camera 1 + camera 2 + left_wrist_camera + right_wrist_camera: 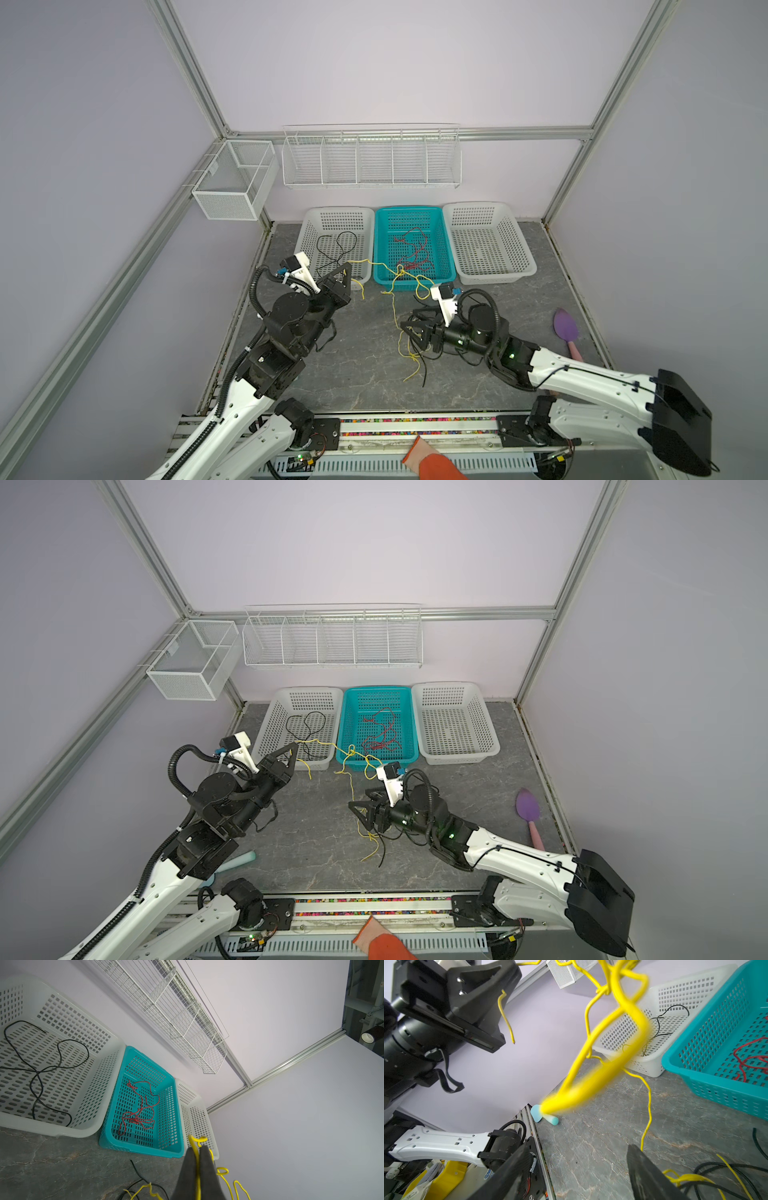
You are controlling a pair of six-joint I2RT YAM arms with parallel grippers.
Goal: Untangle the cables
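Left claw [198, 1147]: pinched tight on a strand of the yellow cables [400, 272], raised to the left of the teal basket [379, 253], over the near rim of its neighbour.
Left white basket [306, 232]: touching the teal basket's left side; a black cable [38, 1073] lies looped inside it.
Yellow cables: strung from the left claw across the teal basket's near left corner, knotted above its near rim, then hanging down to the floor in front of it.
Teal basket: holds a loose heap of red cables [142, 1105].
Right claw [578, 1147]: jaws spread wide with nothing between them, low over the floor in front of the teal basket, beside the hanging yellow strand; loose black cables [423, 374] and yellow ends lie beneath it.
Right white basket [528, 259]: against the teal basket's right side.
Purple spatula [565, 328]: on the floor, well to the right of the teal basket and nearer to me.
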